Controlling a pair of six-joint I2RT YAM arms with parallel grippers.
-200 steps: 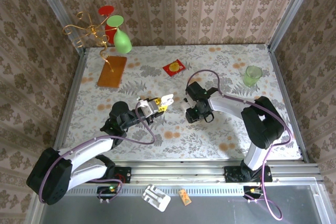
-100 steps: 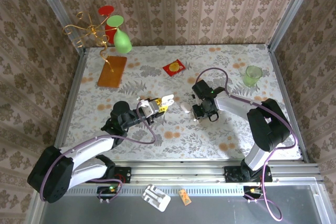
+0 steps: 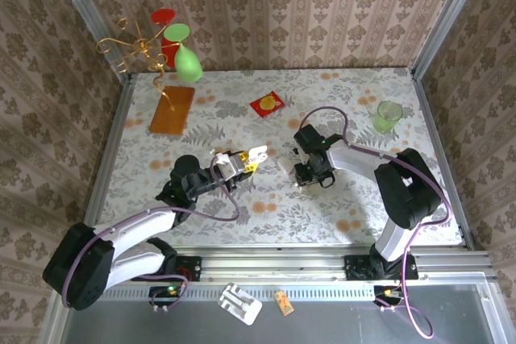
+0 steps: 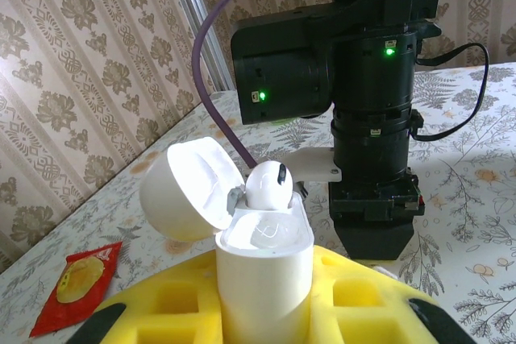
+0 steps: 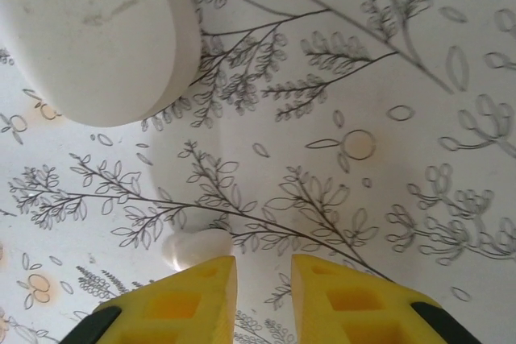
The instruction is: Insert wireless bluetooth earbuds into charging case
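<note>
My left gripper (image 4: 264,300) is shut on the upright white charging case (image 4: 264,279), whose lid (image 4: 189,191) is flipped open to the left. One white earbud (image 4: 268,184) sits in the far slot of the case. In the top view this gripper (image 3: 256,153) is near the table's middle. My right gripper (image 5: 264,279) points down at the table, its yellow fingers (image 5: 177,304) a narrow gap apart with nothing between them. A second earbud (image 5: 197,249) lies on the cloth just outside the left fingertip. The right gripper (image 3: 300,179) is a short way right of the case.
A closed white oval case (image 5: 89,30) lies on the table beside the right gripper, and shows in the top view as a white oval case (image 3: 285,164). Farther back are a red packet (image 3: 267,103), an orange card (image 3: 172,109), a green cup (image 3: 388,115) and a gold stand (image 3: 141,50).
My right gripper has shifted right off the white oval case, then a little back to the left, and its jaws have narrowed. The left gripper and the charging case have not moved.
</note>
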